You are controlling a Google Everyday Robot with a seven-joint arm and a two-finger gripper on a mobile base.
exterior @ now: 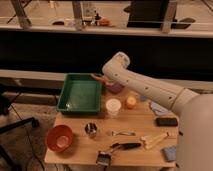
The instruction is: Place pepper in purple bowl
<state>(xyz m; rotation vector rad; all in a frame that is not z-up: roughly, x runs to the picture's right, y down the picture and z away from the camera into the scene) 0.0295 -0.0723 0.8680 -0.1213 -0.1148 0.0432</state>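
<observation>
camera view: saw white arm (150, 87) reaching in from desk's right edge toward back edge. spotted gripper (102, 78) at arm's tip, mostly hidden behind wrist, approx mid back edge, over back-right corner of green tray (80, 96). couldn't tell if clenched or released. saw pepper (97, 76) poking out leftward right at that tip, above tray rim; judged it carried, not resting on anything, but couldn't confirm.

found purple bowl (117, 88) just beside tray's right wall, close to back edge, partly covered by arm. judged pepper near bowl but not over it yet, so not placed; needed short shift toward right edge, then lowering and letting go.

noted neighbours: white cup (113, 106) just in front of bowl, small round orange item (131, 102) beside cup toward right edge. elsewhere: orange bowl (60, 138) at front-left corner, metal cup (91, 129) and fork (121, 133) mid-desk, brush (104, 158) at front edge, black item (166, 121) and blue sponge (169, 152) along right edge.

risks as judged:
- letting go too soon: would drop pepper into tray, or onto bare wood (137, 122) btwn tray and bowl.
- small target, half hidden by arm: easy to misjudge centre and miss.
- long pepper w/ thin end: could land across rim and tip back out.
- lowering too far or off-line: could shove bowl toward back edge, or knock cup and orange item.
- weak grip: could lose pepper mid-shift.
</observation>
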